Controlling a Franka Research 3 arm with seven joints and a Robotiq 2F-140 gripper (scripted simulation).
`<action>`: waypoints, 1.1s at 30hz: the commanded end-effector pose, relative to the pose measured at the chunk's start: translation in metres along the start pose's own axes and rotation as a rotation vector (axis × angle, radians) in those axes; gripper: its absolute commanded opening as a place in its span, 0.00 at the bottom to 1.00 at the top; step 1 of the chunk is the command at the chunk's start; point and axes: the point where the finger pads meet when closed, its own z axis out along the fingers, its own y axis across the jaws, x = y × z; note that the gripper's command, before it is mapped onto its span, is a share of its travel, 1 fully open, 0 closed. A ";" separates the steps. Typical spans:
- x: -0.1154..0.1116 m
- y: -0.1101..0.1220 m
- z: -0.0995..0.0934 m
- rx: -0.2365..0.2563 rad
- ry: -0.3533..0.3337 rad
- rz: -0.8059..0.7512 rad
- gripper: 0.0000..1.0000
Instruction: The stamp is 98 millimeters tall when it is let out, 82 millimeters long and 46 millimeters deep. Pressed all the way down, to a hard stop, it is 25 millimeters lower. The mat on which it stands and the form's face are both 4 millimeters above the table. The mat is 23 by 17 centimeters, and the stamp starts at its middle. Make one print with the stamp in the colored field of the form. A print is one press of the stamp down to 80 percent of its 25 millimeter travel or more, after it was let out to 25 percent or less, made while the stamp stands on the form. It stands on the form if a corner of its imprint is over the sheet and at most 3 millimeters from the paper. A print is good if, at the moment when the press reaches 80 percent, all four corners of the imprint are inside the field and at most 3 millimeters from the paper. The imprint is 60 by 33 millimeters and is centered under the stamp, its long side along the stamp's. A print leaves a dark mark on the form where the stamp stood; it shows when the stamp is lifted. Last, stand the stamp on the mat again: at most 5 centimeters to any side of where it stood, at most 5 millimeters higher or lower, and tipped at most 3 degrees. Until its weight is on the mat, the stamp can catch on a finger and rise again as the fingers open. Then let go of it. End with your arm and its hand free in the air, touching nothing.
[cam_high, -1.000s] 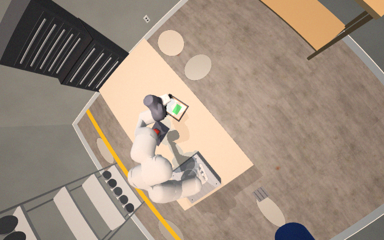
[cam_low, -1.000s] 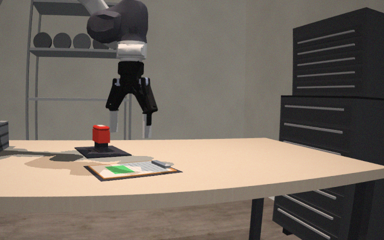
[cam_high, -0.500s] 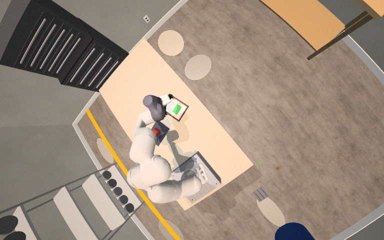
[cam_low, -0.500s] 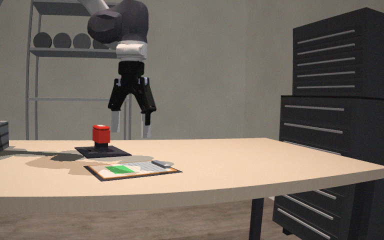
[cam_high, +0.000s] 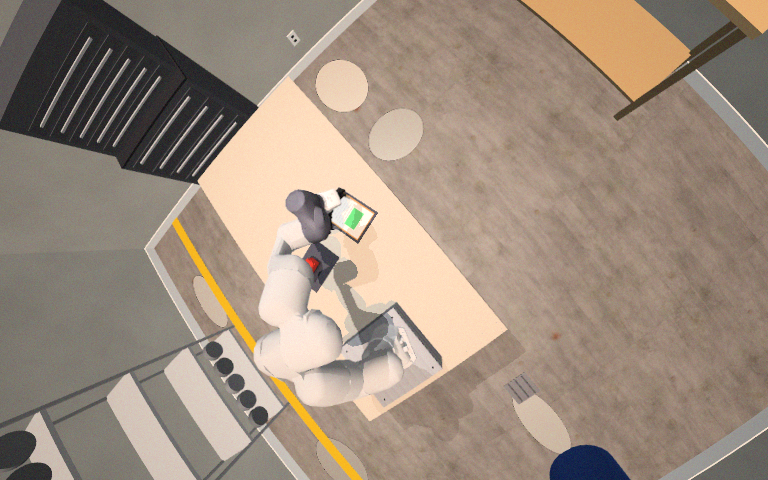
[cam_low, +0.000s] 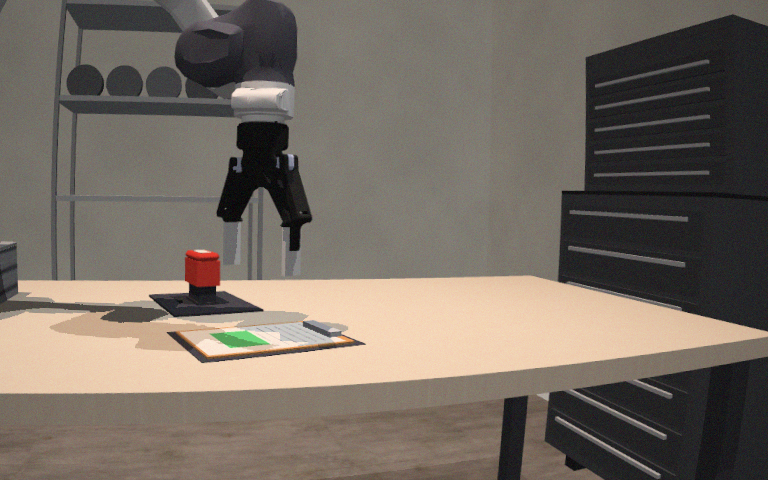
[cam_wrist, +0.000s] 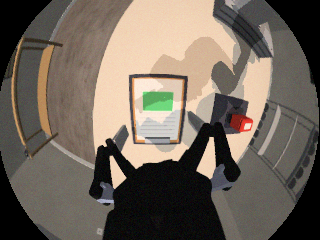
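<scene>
The red stamp (cam_high: 312, 263) (cam_low: 202, 268) (cam_wrist: 242, 122) stands upright on the dark mat (cam_high: 330, 255) (cam_low: 169, 303) (cam_wrist: 222, 103) on the tan table (cam_high: 271, 147) (cam_low: 509, 316). The form (cam_high: 339, 216) (cam_low: 294, 333) (cam_wrist: 160, 127) lies on a clipboard beside the mat, and its green field (cam_high: 353, 217) (cam_low: 239, 337) (cam_wrist: 158, 100) bears no mark. My gripper (cam_low: 261, 259) (cam_wrist: 157, 123) is open and empty. It hangs well above the table over the clip end of the form, apart from the stamp. In the overhead view the arm's wrist hides most of it.
The arm's base plate (cam_high: 421, 350) sits at one end of the table. A dark drawer cabinet (cam_low: 668, 169) (cam_high: 113, 96) stands beside the other end. A metal shelf rack (cam_low: 62, 169) stands behind the table. A grey box (cam_low: 6, 271) shows at the left edge.
</scene>
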 end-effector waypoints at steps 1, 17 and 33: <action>-0.001 -0.001 0.000 0.002 -0.002 0.009 1.00; -0.005 0.000 -0.045 0.000 -0.005 -0.377 1.00; -0.002 -0.001 -0.104 0.061 0.005 -0.861 0.51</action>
